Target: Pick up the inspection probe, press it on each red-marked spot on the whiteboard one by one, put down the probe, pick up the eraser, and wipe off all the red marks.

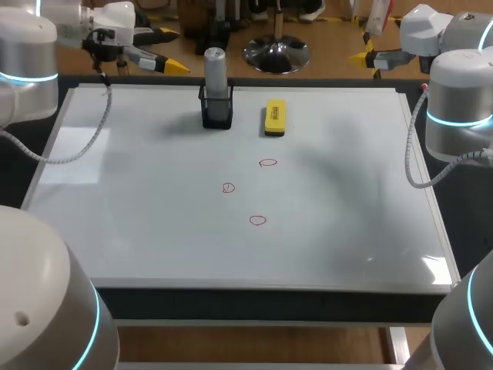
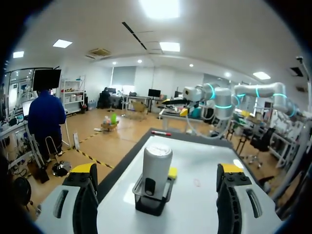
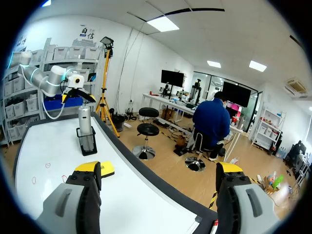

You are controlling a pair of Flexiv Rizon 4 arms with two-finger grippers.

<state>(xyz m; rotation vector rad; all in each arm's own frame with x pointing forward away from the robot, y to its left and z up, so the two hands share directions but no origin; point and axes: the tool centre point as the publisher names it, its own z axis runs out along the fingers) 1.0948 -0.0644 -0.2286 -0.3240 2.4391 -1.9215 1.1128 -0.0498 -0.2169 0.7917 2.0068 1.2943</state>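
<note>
Tabletop (image 1: pixel 254 304) edge is dark, w/ a glossy white whiteboard (image 1: pixel 154 231) in a thin pale frame covering nearly all of it; the near corners are cut off by my arm housings. Three small red marks, hand-drawn loops, sit mid-board: nearest (image 1: pixel 257 220), middle (image 1: pixel 228 187), farthest (image 1: pixel 267 163). Beyond them, near the far edge, is a yellow rectangular eraser (image 1: pixel 275 117) lying flat, and just beside it a black mesh holder (image 1: pixel 216 113) w/ the inspection probe (image 1: pixel 215 68), a smooth silver cylinder, standing upright in it; its lower part is hidden by the mesh. Left fingers (image 2: pixel 84 168) spread wide, gripping nothing, the probe ahead & apart from them. Right fingers (image 3: pixel 88 168) also wide apart & empty, at the far right corner, w/ the probe well ahead of them.
</note>
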